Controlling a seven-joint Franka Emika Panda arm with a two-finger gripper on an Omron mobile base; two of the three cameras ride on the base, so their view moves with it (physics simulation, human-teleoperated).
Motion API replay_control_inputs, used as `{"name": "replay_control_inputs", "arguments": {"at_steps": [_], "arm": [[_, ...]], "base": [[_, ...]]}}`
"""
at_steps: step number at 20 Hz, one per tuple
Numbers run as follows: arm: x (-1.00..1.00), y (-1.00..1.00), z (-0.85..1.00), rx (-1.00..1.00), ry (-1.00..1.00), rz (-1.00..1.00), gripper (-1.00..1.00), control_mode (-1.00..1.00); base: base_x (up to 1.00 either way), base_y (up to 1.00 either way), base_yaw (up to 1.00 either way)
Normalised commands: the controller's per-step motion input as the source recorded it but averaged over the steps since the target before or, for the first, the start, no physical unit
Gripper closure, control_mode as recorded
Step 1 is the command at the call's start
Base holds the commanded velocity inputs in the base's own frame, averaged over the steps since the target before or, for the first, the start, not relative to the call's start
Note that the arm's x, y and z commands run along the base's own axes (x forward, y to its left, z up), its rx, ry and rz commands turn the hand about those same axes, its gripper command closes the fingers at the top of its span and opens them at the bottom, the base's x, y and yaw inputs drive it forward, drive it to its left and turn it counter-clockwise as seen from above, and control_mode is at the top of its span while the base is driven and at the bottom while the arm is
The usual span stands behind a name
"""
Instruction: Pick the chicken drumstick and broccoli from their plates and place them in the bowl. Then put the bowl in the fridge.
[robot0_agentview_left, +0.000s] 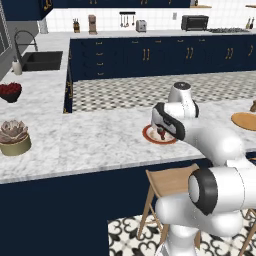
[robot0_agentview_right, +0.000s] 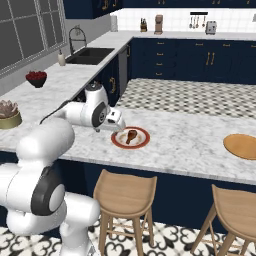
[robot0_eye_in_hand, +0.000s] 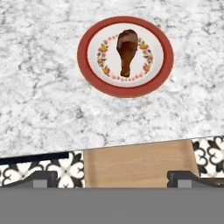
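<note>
The chicken drumstick (robot0_eye_in_hand: 126, 51) lies in the middle of the white plate with a wide red rim (robot0_eye_in_hand: 89, 74), thick end away from me. The right base view has that plate (robot0_agentview_right: 142, 143) on the marble counter with the drumstick (robot0_agentview_right: 131, 135) on it. My gripper (robot0_eye_in_hand: 111, 179) hovers above the counter's near edge, short of the plate, open, with nothing between its tips. Seen from the right, my gripper (robot0_agentview_right: 120, 128) hangs just left of the plate. The tan wooden plate (robot0_agentview_right: 242, 145) lies bare far to the right. The broccoli, the bowl and the fridge are out of view.
Two wooden stools (robot0_agentview_right: 125, 192) (robot0_agentview_right: 235, 205) stand under the counter's near edge. A potted succulent (robot0_agentview_left: 14, 137) and a dark bowl of red fruit (robot0_agentview_left: 10, 91) sit at the left. A sink (robot0_agentview_left: 41, 60) lies further back. Navy cabinets line the far wall.
</note>
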Motion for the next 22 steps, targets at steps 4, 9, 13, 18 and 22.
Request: {"name": "replay_control_inputs", "arguments": {"at_steps": [4, 9, 13, 18, 22], "arm": [[0.78, -0.43, -0.33, 0.00, 0.05, 0.00, -1.00, -1.00], [0.71, -0.26, -0.44, 0.00, 0.02, 0.00, -1.00, -1.00], [0.49, -0.02, -0.43, 0.00, 0.00, 0.00, -1.00, -1.00], [0.51, -0.06, -0.47, 0.00, 0.00, 0.00, -1.00, -1.00], [0.51, -0.12, -0.42, 0.00, 0.00, 0.00, -1.00, -1.00]], "base": [[0.00, 0.00, 0.00], [0.00, 0.00, 0.00], [0.00, 0.00, 0.00], [0.00, 0.00, 0.00], [0.00, 0.00, 0.00]]}}
